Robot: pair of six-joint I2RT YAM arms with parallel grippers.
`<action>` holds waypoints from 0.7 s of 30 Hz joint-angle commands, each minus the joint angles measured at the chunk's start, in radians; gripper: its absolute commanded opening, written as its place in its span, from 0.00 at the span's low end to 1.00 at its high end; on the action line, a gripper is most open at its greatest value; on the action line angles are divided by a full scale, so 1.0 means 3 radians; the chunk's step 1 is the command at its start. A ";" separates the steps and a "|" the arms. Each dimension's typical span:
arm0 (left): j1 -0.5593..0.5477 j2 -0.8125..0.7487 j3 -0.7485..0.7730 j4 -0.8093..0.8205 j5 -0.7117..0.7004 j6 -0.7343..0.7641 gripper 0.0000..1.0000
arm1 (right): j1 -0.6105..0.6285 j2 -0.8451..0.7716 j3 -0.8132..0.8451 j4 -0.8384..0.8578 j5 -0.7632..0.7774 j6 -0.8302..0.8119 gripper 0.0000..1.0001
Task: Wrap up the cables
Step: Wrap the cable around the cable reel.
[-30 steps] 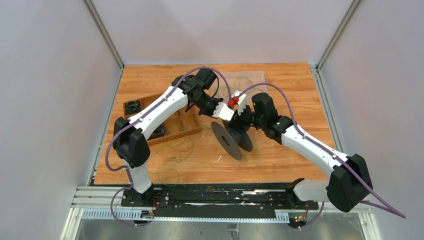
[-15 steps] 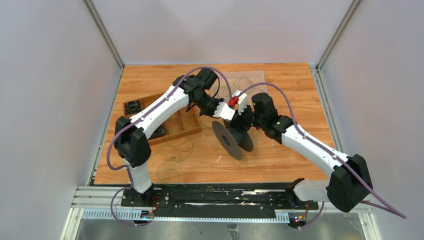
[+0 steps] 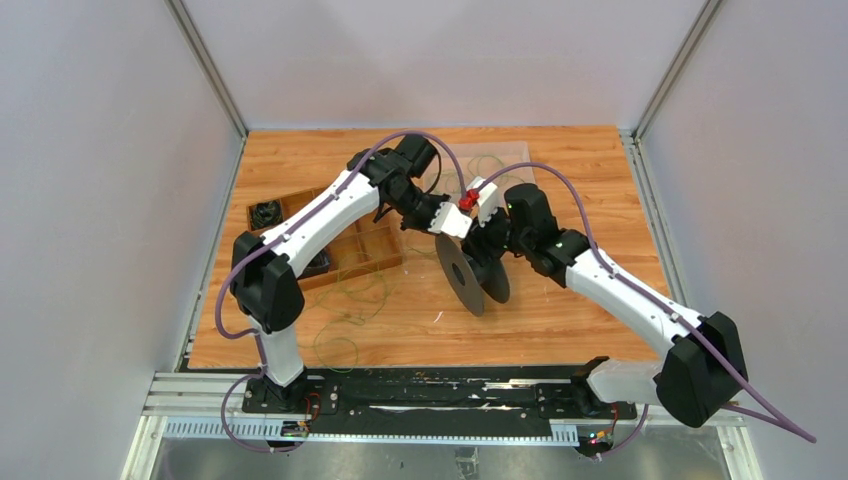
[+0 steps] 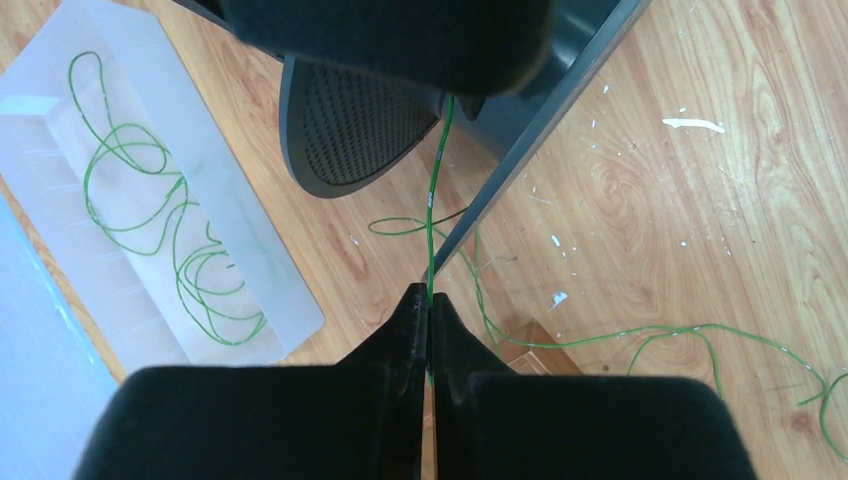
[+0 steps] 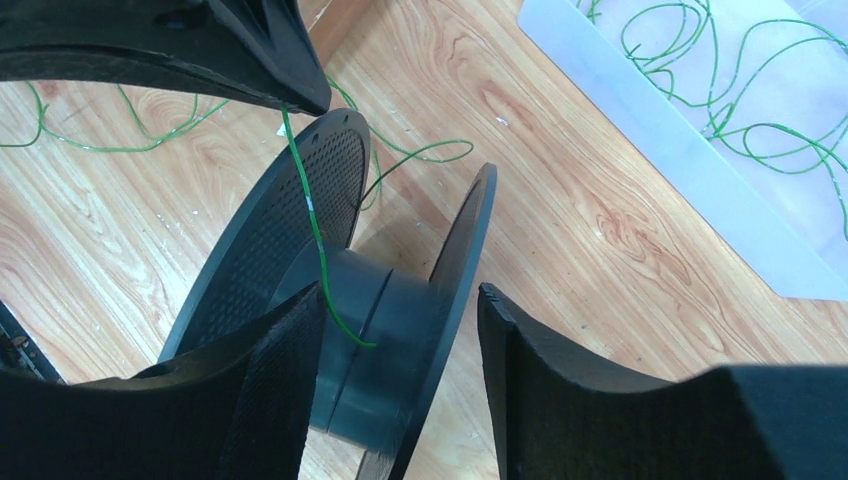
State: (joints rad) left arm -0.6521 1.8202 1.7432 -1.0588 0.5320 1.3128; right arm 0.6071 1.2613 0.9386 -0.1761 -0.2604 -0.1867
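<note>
Nearest the arm bases, lower left of the top view: slack cables (image 3: 350, 300) lie in loose loops on the table (image 3: 580, 330), beside a wooden divider box (image 3: 365, 245).

Mid-table: the black spool (image 3: 472, 272) stands on edge. One green strand (image 4: 434, 190) runs slack from its hub to the left gripper (image 4: 428, 303), whose jaws are pinched closed on it. In the right wrist view the strand's end lies loose against the hub, less than one turn on.

The right gripper (image 5: 400, 300) straddles the hub and one flange with its jaws spread wide. I can't tell whether the pads actually bear on the spool.

Far side: a clear tray (image 5: 690, 190) holds more green loops.

Step, as I read it: the very start of winding, with the end just laid on the hub.

Next move probably needs the strand carried round the hub, or the spool turned. Tension has to hold and the wire has to stay between the flanges; it's thin and likely to slip off.
</note>
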 commanded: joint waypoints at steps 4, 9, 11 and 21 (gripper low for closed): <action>-0.0021 0.0116 0.0166 -0.0004 0.0037 -0.0091 0.00 | 0.0070 -0.0119 0.0062 -0.0108 0.0113 -0.0142 0.58; -0.0020 0.0185 0.0239 -0.0004 0.0067 -0.0093 0.00 | 0.0073 -0.0134 0.0057 -0.0144 0.0254 -0.0126 0.53; -0.0020 0.0225 0.0270 -0.0004 0.0065 -0.0083 0.00 | 0.0076 -0.0149 0.0047 -0.0149 0.0262 -0.0127 0.52; -0.0020 0.0327 0.0395 -0.0004 0.0063 -0.0080 0.00 | 0.0087 -0.0121 0.0048 -0.0149 0.0264 -0.0114 0.38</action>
State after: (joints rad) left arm -0.6571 1.8816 1.8236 -1.0847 0.5468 1.3365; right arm 0.6067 1.2381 0.9386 -0.1997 -0.1532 -0.1707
